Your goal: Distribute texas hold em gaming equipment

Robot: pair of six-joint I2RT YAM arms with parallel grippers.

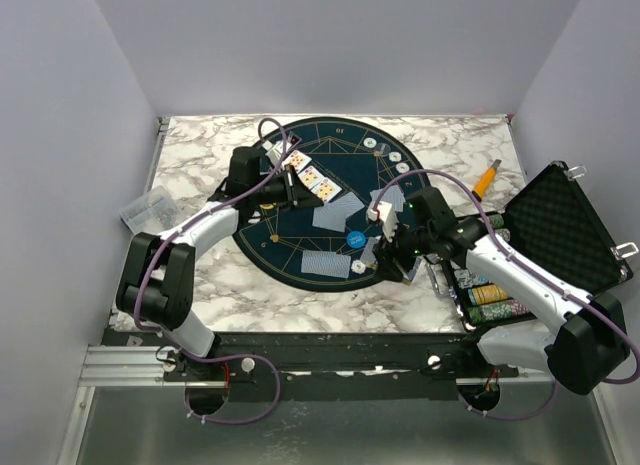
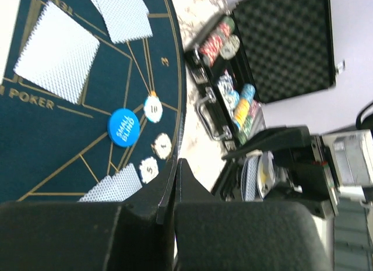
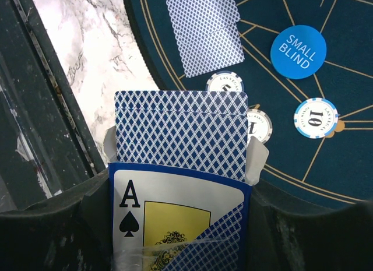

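Reaching over the far left part of the round blue mat, the left gripper has its fingers pressed together, and nothing shows between them. Just right of it, three face-up cards lie in a slanted row on the mat, edge to edge.

At the near right rim of the mat, the right gripper pinches a card box printed with the ace of spades. The deck sticks out of the box's open end, blue-patterned backs toward the wrist camera.

Face-down cards lie near the middle of the mat and toward its near edge. The blue Small Blind disc sits between them and the mat's right rim. Three whitish chips lie close together on the mat beside the disc; one is marked 10, and another is partly hidden behind the deck.

On the marble table, right of the mat, the black foam-lined case stands open with rows of colored chips in its base. An orange-handled tool lies on the table, farther away than the case.
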